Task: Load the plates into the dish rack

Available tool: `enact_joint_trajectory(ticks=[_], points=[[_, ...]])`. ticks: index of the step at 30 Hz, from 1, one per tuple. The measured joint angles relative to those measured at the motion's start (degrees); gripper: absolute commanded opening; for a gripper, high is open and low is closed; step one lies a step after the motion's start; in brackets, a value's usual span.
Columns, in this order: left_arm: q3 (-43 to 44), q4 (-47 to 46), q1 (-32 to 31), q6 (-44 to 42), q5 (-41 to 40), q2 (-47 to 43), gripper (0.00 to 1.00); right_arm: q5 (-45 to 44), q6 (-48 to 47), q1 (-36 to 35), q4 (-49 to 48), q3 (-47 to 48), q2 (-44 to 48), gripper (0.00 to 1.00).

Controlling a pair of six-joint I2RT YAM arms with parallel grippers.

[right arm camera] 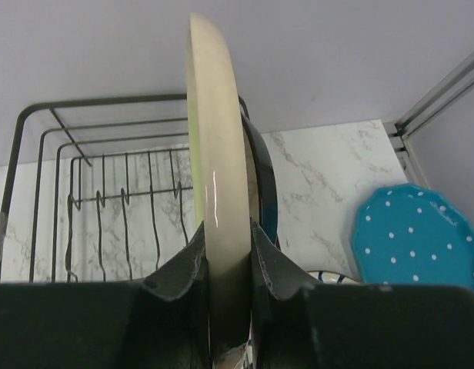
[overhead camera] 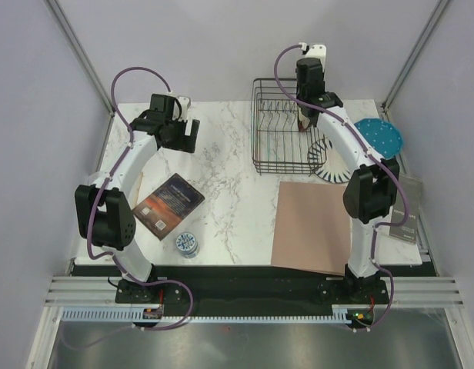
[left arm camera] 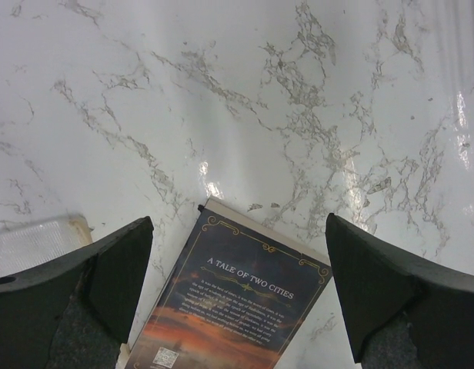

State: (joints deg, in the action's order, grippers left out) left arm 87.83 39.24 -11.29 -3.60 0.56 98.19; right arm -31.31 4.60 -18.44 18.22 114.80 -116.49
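Note:
My right gripper is shut on a cream plate, held upright on its edge above the black wire dish rack. In the top view that gripper hangs over the right part of the dish rack. A dark curved rim shows just behind the cream plate; what it belongs to is unclear. A teal plate with white dots lies right of the rack. A black-striped white plate sits at the rack's near right corner, partly under my right arm. My left gripper is open and empty above the table.
A book lies below my open left gripper, and is seen also at the left front. A small blue-and-white cup stands near the front edge. A brown mat covers the right front. Walls close in the sides and back.

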Motion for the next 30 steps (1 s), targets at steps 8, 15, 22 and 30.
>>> enact_joint_trajectory(ticks=[8,15,22,30], points=[[-0.09,-0.46,-0.59,0.76,-0.37,0.00,1.00,-2.10,-2.69,-0.20,-3.74,2.10,-2.05,0.00],[-0.11,-0.46,-0.59,0.79,-0.50,0.00,1.00,-2.10,-2.95,0.07,-4.85,3.43,-5.79,0.00],[-0.85,-0.55,-0.83,0.79,-0.61,0.00,1.00,-1.46,-2.51,0.28,-4.74,3.54,-9.90,0.00],[-0.92,-0.66,-1.22,0.79,-0.57,0.44,1.00,0.92,-3.10,0.31,-4.70,3.58,-13.60,0.67]])
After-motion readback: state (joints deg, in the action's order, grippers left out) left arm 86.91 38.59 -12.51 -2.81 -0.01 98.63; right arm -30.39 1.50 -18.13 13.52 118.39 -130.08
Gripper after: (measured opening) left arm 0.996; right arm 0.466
